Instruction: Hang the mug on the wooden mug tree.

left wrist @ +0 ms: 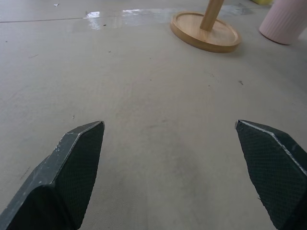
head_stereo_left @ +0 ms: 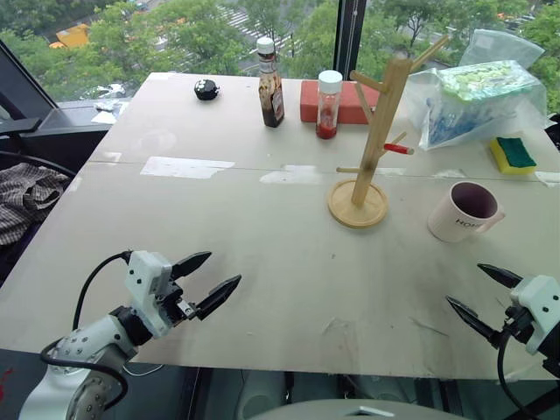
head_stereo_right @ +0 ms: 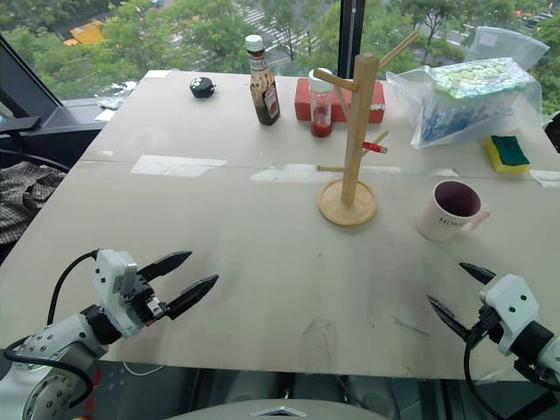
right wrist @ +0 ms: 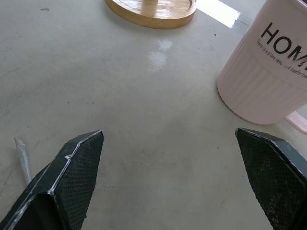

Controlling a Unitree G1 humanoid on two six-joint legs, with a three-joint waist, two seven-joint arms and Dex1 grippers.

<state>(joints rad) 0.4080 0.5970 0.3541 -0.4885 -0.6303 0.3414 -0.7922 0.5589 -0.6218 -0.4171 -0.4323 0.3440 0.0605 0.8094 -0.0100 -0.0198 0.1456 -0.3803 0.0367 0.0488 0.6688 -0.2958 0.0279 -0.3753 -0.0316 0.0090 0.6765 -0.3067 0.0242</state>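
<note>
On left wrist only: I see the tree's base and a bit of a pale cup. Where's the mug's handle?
Observer: The mug stands upright on the table, to the right of the mug tree; its handle points right, away from the tree.
Operator: Right gripper near it?
Observer: The right gripper is open, off the mug on the near side, holding nothing.
Operator: Any free pegs?
Observer: All pegs in sight are bare, including the red-tipped one facing the mug.
Operator: Left gripper?
Observer: The left gripper is open at the table's near left.

Head stereo pair: high, angled down over pale grey table (head_stereo_left: 262,254). Wrist cameras: low, close, sharing round wooden base (left wrist: 205,32).
</note>
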